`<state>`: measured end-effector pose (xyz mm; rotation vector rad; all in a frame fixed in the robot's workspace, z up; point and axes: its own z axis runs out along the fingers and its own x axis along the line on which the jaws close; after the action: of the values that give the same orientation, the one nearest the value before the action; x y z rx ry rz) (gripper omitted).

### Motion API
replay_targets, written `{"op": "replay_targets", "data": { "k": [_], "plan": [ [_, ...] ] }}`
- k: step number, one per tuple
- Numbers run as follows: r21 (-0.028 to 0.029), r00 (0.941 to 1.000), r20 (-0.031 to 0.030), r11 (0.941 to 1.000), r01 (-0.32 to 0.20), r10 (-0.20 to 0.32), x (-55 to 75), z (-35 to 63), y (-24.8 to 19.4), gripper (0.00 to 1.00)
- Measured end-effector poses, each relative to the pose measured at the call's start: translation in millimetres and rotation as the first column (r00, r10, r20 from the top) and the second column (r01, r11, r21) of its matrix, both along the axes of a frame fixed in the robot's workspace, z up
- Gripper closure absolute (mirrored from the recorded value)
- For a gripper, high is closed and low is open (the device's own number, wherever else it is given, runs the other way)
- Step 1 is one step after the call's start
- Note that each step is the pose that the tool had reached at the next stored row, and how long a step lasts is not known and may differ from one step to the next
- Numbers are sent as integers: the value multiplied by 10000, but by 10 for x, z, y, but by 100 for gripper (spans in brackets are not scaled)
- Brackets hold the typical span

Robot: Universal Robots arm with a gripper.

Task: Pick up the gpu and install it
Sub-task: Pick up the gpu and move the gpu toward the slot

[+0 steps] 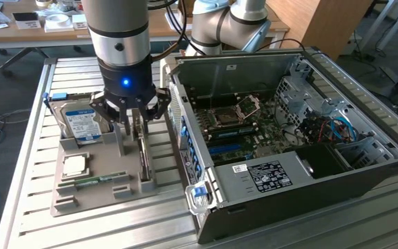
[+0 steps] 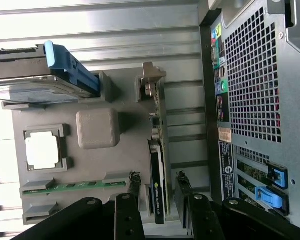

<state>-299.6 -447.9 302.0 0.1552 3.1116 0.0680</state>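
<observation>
The gpu (image 1: 144, 161) (image 2: 156, 135) is a thin dark card standing on edge in a slot of the grey holder tray (image 1: 95, 199) (image 2: 125, 160), close to the computer case. My gripper (image 1: 134, 120) (image 2: 157, 192) hangs just above the card's middle part. It is open, and in the wrist view its black fingers (image 2: 128, 210) stand on either side of the card's edge without touching it.
The tray also holds a blue-labelled hard drive (image 1: 81, 124) (image 2: 35, 75), a square processor (image 1: 74, 165) (image 2: 41, 151) and a green memory stick (image 1: 99, 180) (image 2: 72, 188). The open computer case (image 1: 289, 155) (image 2: 250, 90) lies at the exterior view's right, its motherboard (image 1: 240, 129) exposed.
</observation>
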Motion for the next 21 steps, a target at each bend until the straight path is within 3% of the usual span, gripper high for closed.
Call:
{"op": "replay_targets", "data": {
  "k": [3, 7, 21],
  "plan": [
    [3, 10000, 3, 10000, 2, -2, -1, -3, -4, 58],
    [3, 10000, 1, 10000, -1, 1, 7, -4, -53, 58],
    [2, 10000, -16, 10000, -1, 1, 29, -105, -55, 58]
  ]
}}
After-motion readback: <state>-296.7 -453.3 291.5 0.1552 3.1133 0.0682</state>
